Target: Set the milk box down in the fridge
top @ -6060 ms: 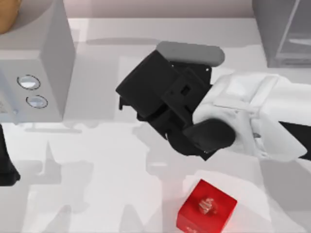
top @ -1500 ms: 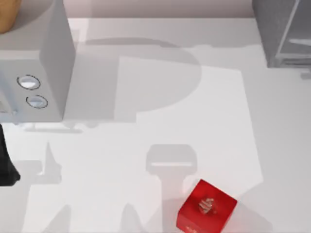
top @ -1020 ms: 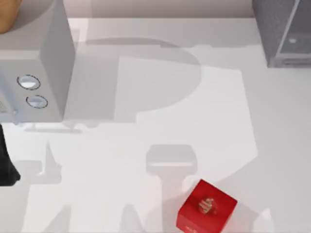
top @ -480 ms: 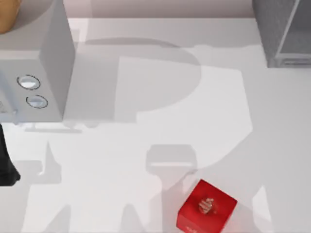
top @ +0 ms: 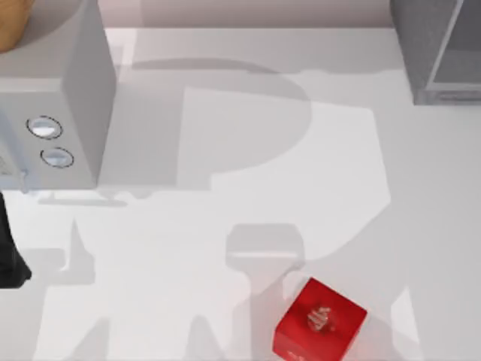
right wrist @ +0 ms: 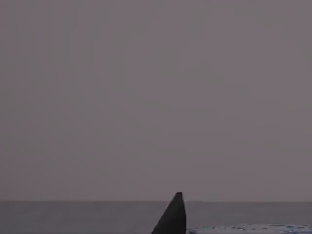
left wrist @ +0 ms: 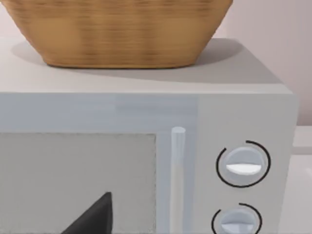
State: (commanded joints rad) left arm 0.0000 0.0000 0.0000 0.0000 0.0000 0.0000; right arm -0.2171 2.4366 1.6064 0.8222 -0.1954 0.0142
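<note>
The milk box is out of view. The fridge (top: 425,53), a plain grey cabinet with a paler panel, stands at the table's far right corner. In the right wrist view a dark tip of my right gripper (right wrist: 173,217) points at a flat grey surface, with a pale bluish patch low beside it. My left arm (top: 9,256) is parked at the left edge. A dark tip of my left gripper (left wrist: 97,217) faces the grey box with two dials.
A grey box with two round dials (top: 52,113) stands at the far left, with a wicker basket (left wrist: 122,29) on top of it. A red cube with a white mark (top: 319,322) sits near the front edge, right of centre.
Six seconds ago my right arm stretched over the table's middle; it has since left the top view. The shadow at the lower right shifted a little. The red cube has not moved.
</note>
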